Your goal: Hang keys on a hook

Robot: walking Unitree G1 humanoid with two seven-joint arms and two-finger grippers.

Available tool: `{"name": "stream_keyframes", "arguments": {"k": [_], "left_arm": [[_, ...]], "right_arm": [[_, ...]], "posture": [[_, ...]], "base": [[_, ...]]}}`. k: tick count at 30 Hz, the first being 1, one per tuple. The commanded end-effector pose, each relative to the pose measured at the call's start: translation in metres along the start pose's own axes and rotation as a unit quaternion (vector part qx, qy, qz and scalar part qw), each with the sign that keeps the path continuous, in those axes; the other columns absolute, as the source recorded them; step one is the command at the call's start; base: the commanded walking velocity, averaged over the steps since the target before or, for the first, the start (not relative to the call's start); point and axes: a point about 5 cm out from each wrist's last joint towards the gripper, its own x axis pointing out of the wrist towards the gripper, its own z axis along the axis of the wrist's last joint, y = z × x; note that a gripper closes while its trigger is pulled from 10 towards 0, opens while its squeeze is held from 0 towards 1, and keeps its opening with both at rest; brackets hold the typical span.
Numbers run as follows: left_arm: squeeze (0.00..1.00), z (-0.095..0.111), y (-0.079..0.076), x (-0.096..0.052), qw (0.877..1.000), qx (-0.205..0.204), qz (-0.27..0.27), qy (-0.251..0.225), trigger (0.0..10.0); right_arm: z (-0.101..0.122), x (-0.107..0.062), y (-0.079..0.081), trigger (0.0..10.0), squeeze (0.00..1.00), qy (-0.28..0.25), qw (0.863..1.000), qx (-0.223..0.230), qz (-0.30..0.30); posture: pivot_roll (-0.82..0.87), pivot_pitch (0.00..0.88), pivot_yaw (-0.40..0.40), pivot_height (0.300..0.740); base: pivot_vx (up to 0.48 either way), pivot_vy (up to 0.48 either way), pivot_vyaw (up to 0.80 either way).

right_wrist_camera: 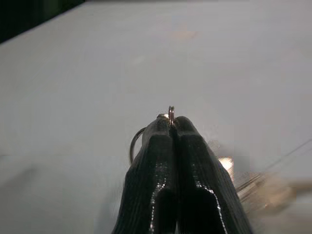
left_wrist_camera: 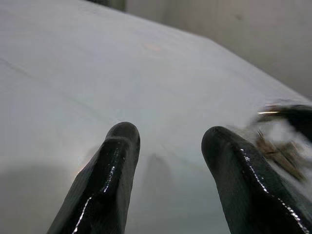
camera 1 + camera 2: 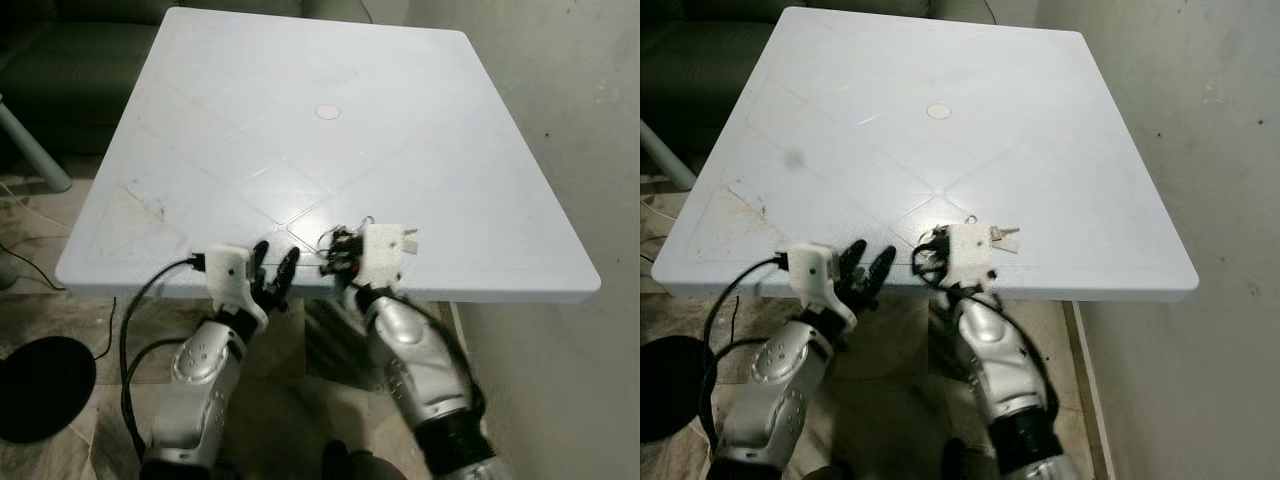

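Right claw pinched together on key ring, keys trailing at its 3 o'clock on table near front edge. We judge ring grip leaves loop free for hook. Left claw spread apart, idle at 9 o'clock.

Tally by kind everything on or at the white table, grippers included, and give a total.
White square plastic table: 1
Bunch of metal keys on a ring: 1
Black two-fingered grippers: 2, the left gripper open, the right gripper shut on the key ring
Total: 4
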Motion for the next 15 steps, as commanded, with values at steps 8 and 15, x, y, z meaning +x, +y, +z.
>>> {"name": "stream_keyframes", "arguments": {"k": [8, 15], "left_arm": [[0.00, 0.015, 0.020, 0.022, 1.000, 0.001, 0.029, -0.008, 10.0], [0.00, 0.035, 0.037, 0.031, 0.998, 0.006, 0.053, -0.026, 10.0]], "right_arm": [[0.029, 0.004, -0.029, 0.0, 0.00, -0.056, 0.998, -0.004, -0.028], [0.049, 0.001, -0.051, 10.0, 0.00, -0.083, 0.996, 0.001, -0.041]], "posture": [[0.04, 0.120, -0.060, 0.740], [0.02, 0.103, -0.049, 0.740]], "base": [[0.000, 0.000, 0.00], [0.000, 0.000, 0.00]]}}
